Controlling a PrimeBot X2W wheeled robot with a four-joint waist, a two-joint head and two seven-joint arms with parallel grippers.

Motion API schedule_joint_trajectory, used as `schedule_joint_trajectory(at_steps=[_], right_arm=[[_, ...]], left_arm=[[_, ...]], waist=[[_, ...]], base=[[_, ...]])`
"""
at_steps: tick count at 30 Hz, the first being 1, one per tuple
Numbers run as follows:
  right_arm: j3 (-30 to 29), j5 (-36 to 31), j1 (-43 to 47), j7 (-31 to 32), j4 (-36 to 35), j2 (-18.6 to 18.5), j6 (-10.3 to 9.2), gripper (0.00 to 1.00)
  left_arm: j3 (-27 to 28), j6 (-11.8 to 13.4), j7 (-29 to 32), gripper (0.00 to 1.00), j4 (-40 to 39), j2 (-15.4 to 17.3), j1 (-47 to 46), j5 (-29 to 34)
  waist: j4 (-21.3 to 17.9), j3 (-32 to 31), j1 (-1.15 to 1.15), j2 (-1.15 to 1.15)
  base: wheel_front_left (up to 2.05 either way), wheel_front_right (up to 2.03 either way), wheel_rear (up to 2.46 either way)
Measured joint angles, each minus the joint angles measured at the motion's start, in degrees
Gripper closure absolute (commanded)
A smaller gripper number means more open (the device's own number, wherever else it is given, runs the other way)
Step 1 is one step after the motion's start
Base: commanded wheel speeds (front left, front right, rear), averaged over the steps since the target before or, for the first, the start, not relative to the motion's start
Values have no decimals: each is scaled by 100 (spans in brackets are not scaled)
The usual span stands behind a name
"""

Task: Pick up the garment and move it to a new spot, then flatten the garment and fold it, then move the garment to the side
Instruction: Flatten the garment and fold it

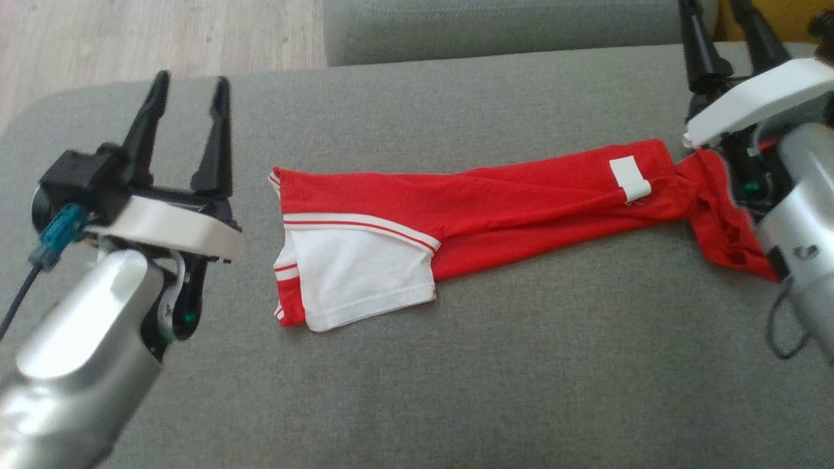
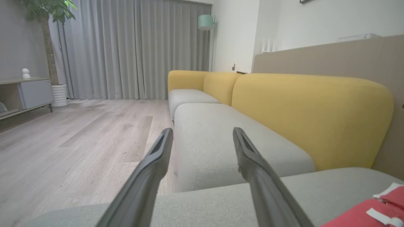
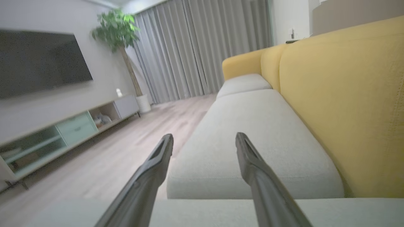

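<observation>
Item: red-and-white jersey garment [image 1: 495,208], folded into a long strip, flat across grey fabric sofa cushion [image 1: 456,365] | Left gripper [image 1: 192,85]: fingers spread, empty, beside white-panel end | Right gripper [image 1: 723,39]: fingers spread, empty, at red end | Judged: arms flank both ends for a crosswise fold.
</observation>
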Motion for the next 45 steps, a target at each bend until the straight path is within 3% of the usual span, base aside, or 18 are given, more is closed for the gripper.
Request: schedule_joint_trajectory(at_steps=[3, 6, 9, 12, 20, 28, 31, 39, 45], right_arm=[[-1158, -504, 517, -5, -515, 376, 0, 0], [-2112, -1438, 1342, -7, -1072, 850, 0, 0], [-2791, -2191, 2418, -7, -1506, 1518, 0, 0], [-3059, -2710, 3308, -7, -1747, 1874, 0, 0], [-3364, -3085, 3795, -7, -1993, 1948, 0, 0], [-3482, -3415, 3606, 40, -1858, 1981, 0, 0], [-3879, -3722, 3173, 241, -1603, 1992, 0, 0], [-5656, -4708, 2125, 855, -249, 1986, 0, 0], [-6217, -5013, 2072, 879, 492, 1990, 0, 0]], left_arm=[[831, 241, -11, 0, -216, -336, 524, 350], [1399, 265, -36, 0, -438, -673, 1227, 979], [1700, 152, -35, 0, -468, -1079, 2056, 1425], [1998, -83, -34, 0, -404, -1451, 2676, 1716], [2748, -608, -34, 0, -240, -2115, 3148, 2309], [3176, -1213, -34, 0, -66, -2472, 3041, 2863], [3253, -1367, -34, 0, -3, -2555, 2810, 3006], [3434, -1695, -34, 0, 153, -2766, 2517, 3281], [3490, -1769, -34, 0, 214, -2826, 2504, 3355]], waist=[[-30, -94, -1, 0], [-65, -182, 0, 0], [-77, -249, 0, 0], [-58, -296, -1, 0], [-4, -240, 0, 0], [127, 84, 0, 0], [193, 275, 1, 0], [488, 717, 2, 0], [549, 771, 1, 0]], base=[[0, 0, 0], [0, 0, 0], [0, 0, 0], [0, 0, 0], [0, 0, 0], [0, 0, 0], [0, 0, 0], [0, 0, 0], [0, 0, 0]])
